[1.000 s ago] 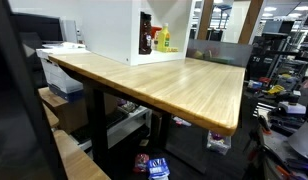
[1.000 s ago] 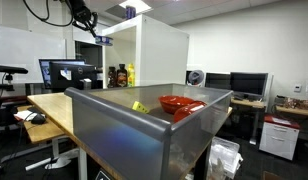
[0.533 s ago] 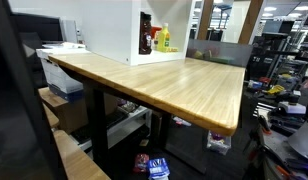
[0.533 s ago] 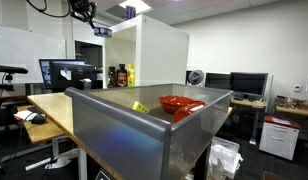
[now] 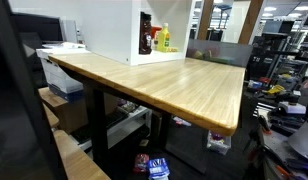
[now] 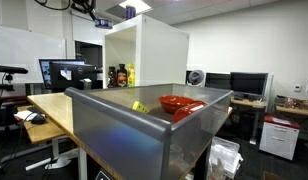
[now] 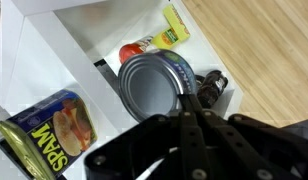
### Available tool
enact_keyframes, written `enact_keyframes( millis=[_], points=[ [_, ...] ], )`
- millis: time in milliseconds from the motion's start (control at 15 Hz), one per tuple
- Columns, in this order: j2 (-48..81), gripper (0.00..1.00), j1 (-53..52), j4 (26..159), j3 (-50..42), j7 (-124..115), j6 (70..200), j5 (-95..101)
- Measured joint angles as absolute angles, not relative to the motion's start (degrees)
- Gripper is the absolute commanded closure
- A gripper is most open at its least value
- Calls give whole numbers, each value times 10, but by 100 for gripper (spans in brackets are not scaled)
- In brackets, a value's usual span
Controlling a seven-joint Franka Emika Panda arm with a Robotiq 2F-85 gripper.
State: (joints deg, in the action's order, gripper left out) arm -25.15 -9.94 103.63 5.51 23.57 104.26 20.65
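The silver can [image 7: 152,88] hangs in the air by the white cabinet, flat end toward the wrist camera. The gripper [image 7: 185,100] points at it, jaws pressed together on its rim. A SPAM tin [image 7: 49,128] and a yellow mustard bottle [image 7: 174,25] flank the can.

cabinet [image 5: 104,30] on table [image 5: 184,85], can [image 7: 149,90] in the gripper
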Motion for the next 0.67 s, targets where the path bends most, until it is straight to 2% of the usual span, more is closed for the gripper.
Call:
enact_keyframes(
  millis=[667],
  points=[
    [-193,100,-95,954,60,210,1014,208]
  ],
)
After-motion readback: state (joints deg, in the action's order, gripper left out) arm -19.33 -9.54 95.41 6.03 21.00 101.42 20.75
